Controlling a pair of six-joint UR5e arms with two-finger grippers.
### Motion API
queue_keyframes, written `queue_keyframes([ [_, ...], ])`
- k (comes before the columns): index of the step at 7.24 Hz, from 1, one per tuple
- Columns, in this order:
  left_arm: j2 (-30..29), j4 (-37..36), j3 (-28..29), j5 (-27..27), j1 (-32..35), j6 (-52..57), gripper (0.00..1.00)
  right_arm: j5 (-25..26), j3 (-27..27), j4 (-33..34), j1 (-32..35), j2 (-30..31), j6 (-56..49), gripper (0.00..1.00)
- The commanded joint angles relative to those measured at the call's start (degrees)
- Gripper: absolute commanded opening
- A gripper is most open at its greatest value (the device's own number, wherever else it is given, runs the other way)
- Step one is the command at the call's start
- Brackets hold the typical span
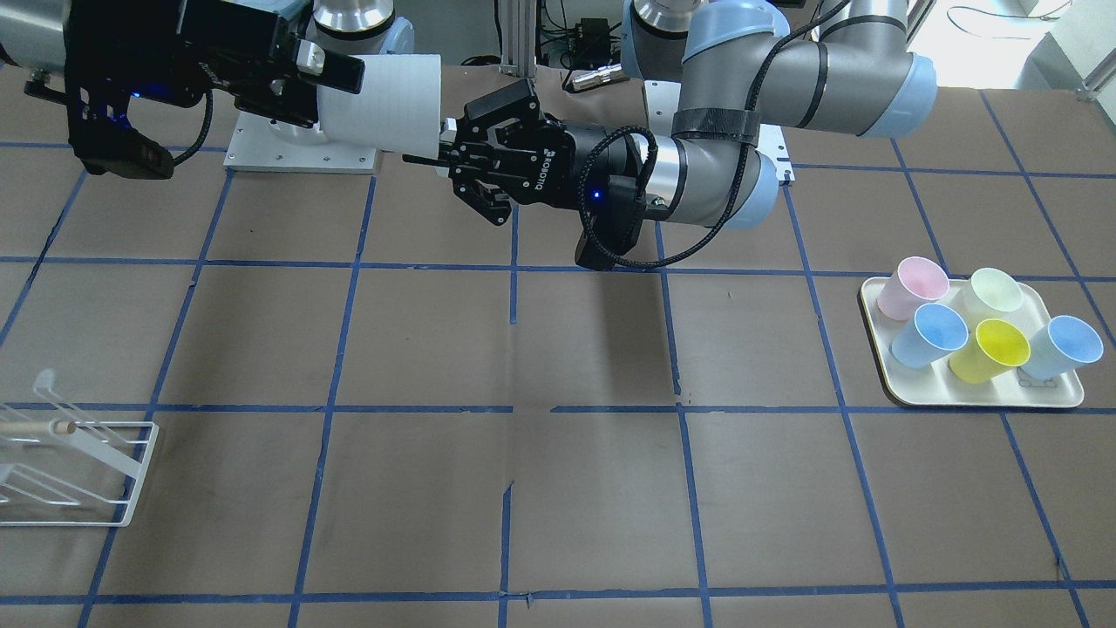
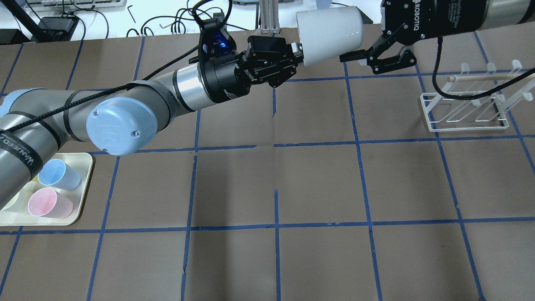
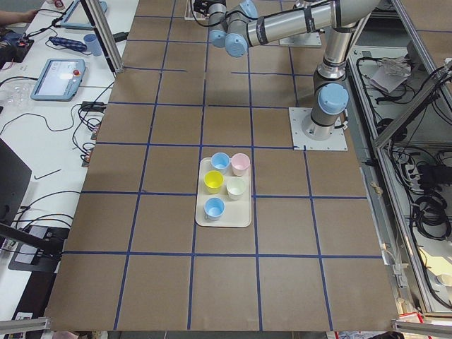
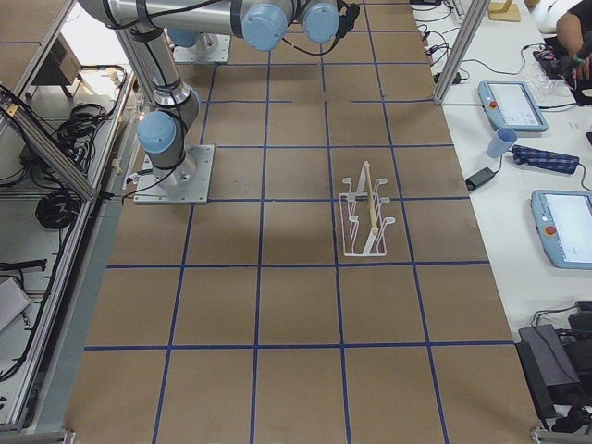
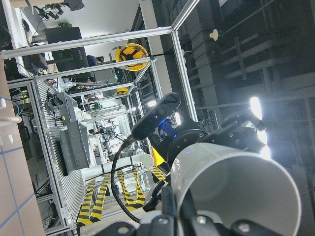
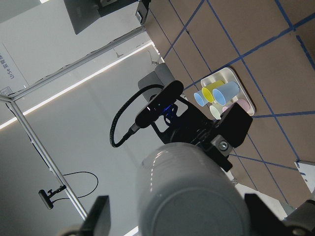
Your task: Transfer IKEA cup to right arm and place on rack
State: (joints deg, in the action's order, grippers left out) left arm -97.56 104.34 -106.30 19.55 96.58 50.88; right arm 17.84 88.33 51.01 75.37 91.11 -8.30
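Brown paper with a blue tape grid covers the table (image 1: 558,349), and from the front camera I see the white cup (image 1: 384,105) held sideways in the air over the robot's side of it. My left gripper (image 1: 443,146) is clamped on the cup's rim, while the right gripper (image 1: 336,94) straddles the other end with its jaws spread. The white wire rack (image 1: 139,475) stands well apart on the right gripper's side of the table. A cream tray (image 1: 959,392) with five coloured cups (image 1: 994,349) sits on the left gripper's side. From overhead, the cup's wide mouth points at the left gripper and its base toward the right one (a sliver of gap shows between the cup and the one right finger I can see). Both side cameras crop or shrink the grippers too much for me to judge anything. The left wrist camera shows the rim pinched just in front of the lens. The right wrist camera shows the cup's closed base between two parted fingers (image 6: 101,216), with a clear gap on one side.
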Motion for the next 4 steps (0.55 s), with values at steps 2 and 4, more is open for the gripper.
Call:
queue_keyframes([
  [2,0.00,0.07,0.30,0.05,0.02,-0.34,0.37,0.00,0.00,0.05,-0.05,-0.06,-0.14,0.62],
  [4,0.00,0.07,0.30,0.05,0.02,-0.34,0.37,0.00,0.00,0.05,-0.05,-0.32,-0.05,0.48],
])
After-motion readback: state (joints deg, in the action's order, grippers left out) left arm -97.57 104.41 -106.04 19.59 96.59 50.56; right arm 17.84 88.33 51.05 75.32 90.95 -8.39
